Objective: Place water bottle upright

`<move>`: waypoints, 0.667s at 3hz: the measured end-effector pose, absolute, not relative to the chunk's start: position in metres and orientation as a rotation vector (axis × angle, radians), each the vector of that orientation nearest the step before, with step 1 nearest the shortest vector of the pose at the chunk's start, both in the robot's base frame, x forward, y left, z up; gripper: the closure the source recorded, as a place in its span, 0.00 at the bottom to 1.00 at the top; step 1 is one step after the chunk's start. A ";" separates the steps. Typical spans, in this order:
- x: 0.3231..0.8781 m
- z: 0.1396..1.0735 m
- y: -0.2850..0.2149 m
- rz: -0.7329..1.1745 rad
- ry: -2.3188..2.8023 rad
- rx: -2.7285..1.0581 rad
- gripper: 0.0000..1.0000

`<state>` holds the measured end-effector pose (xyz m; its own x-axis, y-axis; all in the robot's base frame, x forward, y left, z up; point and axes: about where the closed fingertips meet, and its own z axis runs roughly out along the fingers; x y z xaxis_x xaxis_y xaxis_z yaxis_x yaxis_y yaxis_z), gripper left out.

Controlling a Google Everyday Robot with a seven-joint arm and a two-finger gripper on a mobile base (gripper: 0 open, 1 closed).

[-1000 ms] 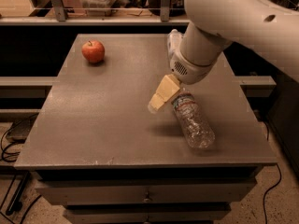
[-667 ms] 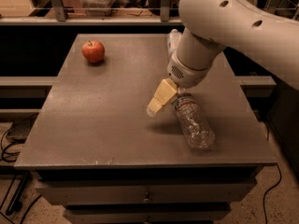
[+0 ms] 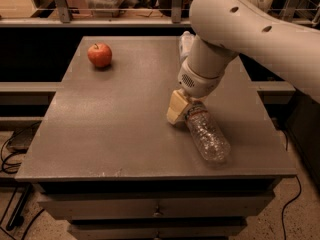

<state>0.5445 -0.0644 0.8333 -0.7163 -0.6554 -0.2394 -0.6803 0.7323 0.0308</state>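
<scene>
One step in hand: securing the water bottle (image 3: 207, 136) at its neck, ahead of tipping it upright. Lies on its side on the table (image 3: 100, 134), right of centre and toward the near edge, base aimed near-right, neck end aimed far-left. Meets the gripper (image 3: 183, 112) at that neck end, low over the table surface, under the thick white arm (image 3: 240, 29) reaching in from the far right. Cannot tell whether clamped on the neck or released: contact area mostly hidden by the wrist housing. Cap likewise out of sight.

Next move, as a judgement only: confirm a firm hold on the neck, then lift and rotate so that the base swings down beneath the cap. Calls for a slow pivot, since thin ribbed plastic probably flexes and slips under load. Set the base flat on the bare surface nearby and let go only once balanced. No conflict expected with the apple (image 3: 100, 55), well apart at the far left.
</scene>
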 end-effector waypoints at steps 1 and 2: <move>0.544 0.846 -0.063 0.157 2.693 -1.064 0.64; 0.541 0.877 -0.060 0.187 2.609 -1.071 0.87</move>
